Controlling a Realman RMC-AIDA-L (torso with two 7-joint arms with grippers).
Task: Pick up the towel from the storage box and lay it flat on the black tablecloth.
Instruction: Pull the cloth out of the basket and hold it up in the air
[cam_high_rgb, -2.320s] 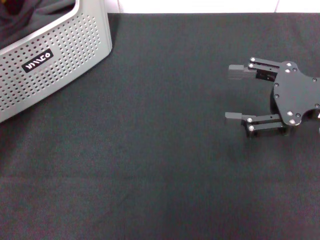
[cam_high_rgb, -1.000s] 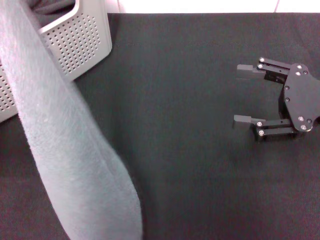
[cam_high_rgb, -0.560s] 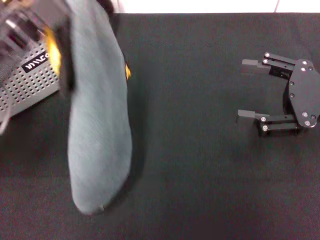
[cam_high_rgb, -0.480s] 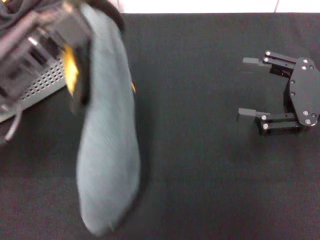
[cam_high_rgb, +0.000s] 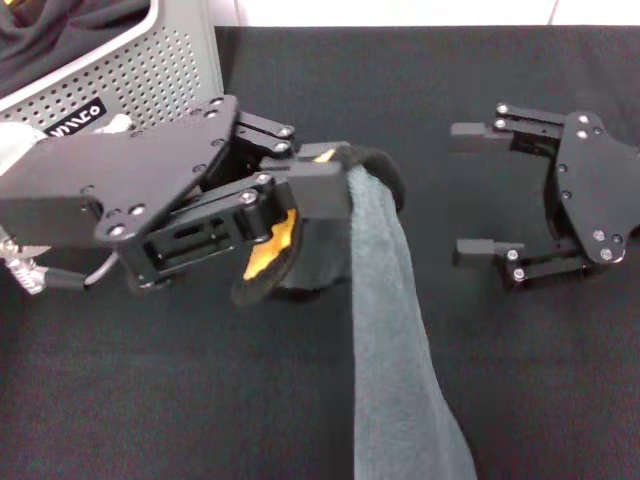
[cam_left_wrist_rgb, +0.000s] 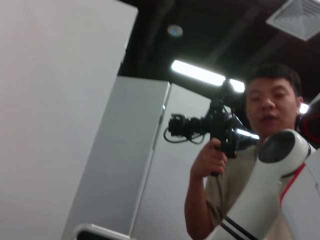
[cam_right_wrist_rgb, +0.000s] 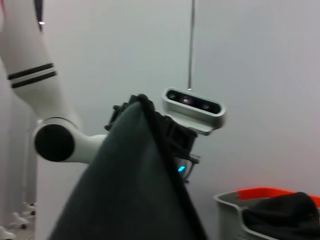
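Note:
In the head view my left gripper is shut on the towel and holds it above the black tablecloth, right of the storage box. The towel looks grey-green here, with a dark edge and a yellow-orange patch under the gripper. It hangs down as a long strip towards the near edge. My right gripper is open and empty, a short way right of the towel. The right wrist view shows the hanging towel and the box behind it.
The box stands at the far left corner with a black label and plain black fabric inside. The left wrist view shows a person with a camera and white walls. A white floor strip lies beyond the cloth's far edge.
My left gripper has swung the towel from the box side to the right, over the middle of the cloth. The right gripper has drifted slightly left and stayed open.

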